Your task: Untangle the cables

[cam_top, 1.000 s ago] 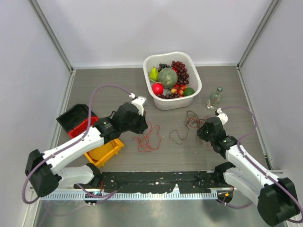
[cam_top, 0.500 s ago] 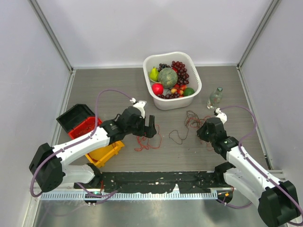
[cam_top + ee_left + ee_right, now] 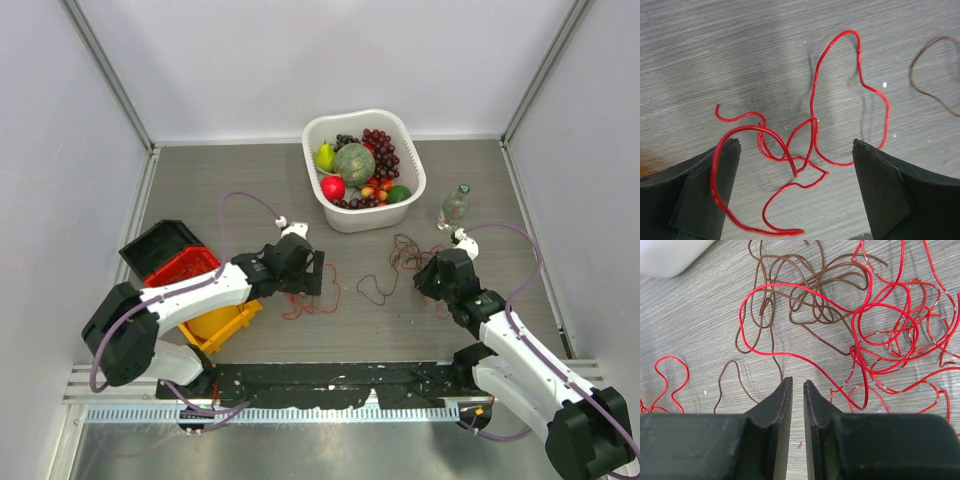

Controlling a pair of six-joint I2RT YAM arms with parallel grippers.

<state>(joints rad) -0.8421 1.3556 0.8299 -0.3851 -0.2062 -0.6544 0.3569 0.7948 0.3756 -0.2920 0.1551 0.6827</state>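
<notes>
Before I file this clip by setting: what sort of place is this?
Likely a robot test cell, not a home: bare white walls box in a grey tabletop, with staged props, a fruit tub and loose cables.

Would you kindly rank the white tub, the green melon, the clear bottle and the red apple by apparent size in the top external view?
Largest to smallest:
white tub
green melon
clear bottle, slimmer than the melon though about as long, so that pair is close
red apple
</notes>
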